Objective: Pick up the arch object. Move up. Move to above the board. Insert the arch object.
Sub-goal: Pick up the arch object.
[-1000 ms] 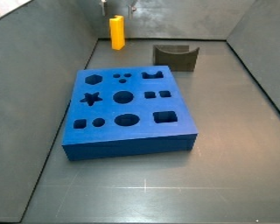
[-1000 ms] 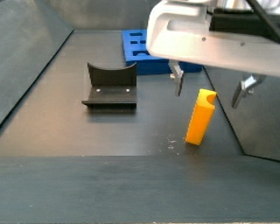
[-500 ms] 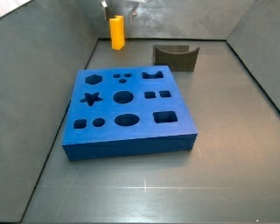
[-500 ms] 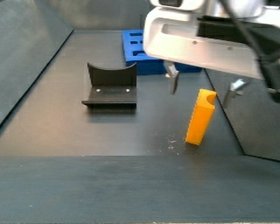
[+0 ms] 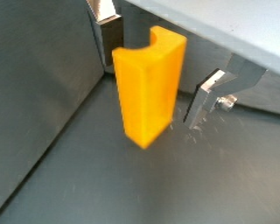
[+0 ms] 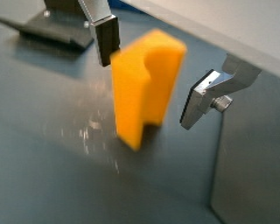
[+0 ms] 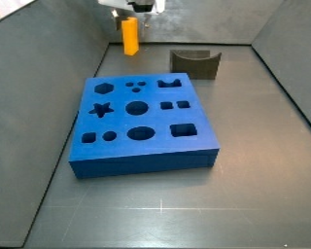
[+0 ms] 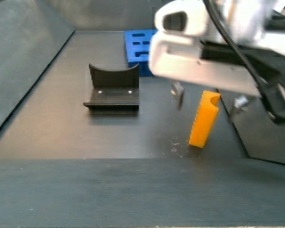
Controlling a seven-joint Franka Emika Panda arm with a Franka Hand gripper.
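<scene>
1. The arch object (image 5: pixel 149 87) is a bright orange-yellow block, narrow and taller than wide, standing upright on the dark grey floor (image 7: pixel 249 185). Its top end has a rounded notch, seen in a wrist view, and its faces are smooth and plain.
2. The claw (image 5: pixel 160 61) is spread wide around the block: one silver finger (image 5: pixel 104 35) on one side, the other finger (image 5: pixel 206 94) across from it. There is a visible gap on each side, so neither pad touches it.
3. In a side view the block (image 8: pixel 205 119) stands near the grey side wall, with the claw (image 8: pixel 208 96) lowered over its upper part.
4. The board (image 7: pixel 143 124), a thick blue slab cut with a star, circles, an oval and squares, lies well apart from the block (image 7: pixel 129 36).
5. The dark fixture (image 7: pixel 194 62) stands beside the board's far end.
</scene>
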